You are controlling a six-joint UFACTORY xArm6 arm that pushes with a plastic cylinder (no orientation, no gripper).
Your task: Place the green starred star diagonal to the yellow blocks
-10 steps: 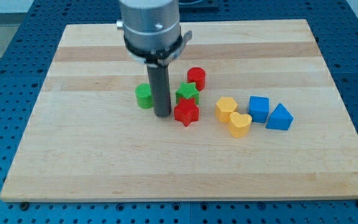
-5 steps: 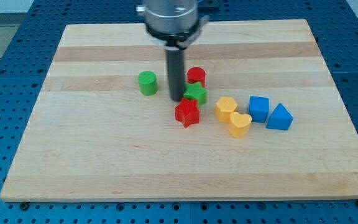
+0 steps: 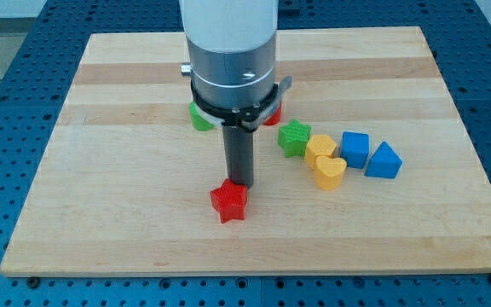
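The green star (image 3: 294, 137) lies on the wooden board (image 3: 126, 213), touching the left side of the two yellow blocks (image 3: 320, 148) (image 3: 329, 170). My tip (image 3: 240, 182) is lower and to the left of the green star, apart from it, touching the top of the red star (image 3: 228, 201). The arm's grey body hides part of the green cylinder (image 3: 199, 117) and most of the red cylinder (image 3: 272, 115).
A blue cube (image 3: 355, 149) and a blue triangular block (image 3: 384, 160) sit right of the yellow blocks. The green cylinder and red cylinder stand behind the rod near the board's middle.
The green star has moved right, up against the yellow blocks. My tip has swung down and left, and the red star has been pushed toward the view's bottom.
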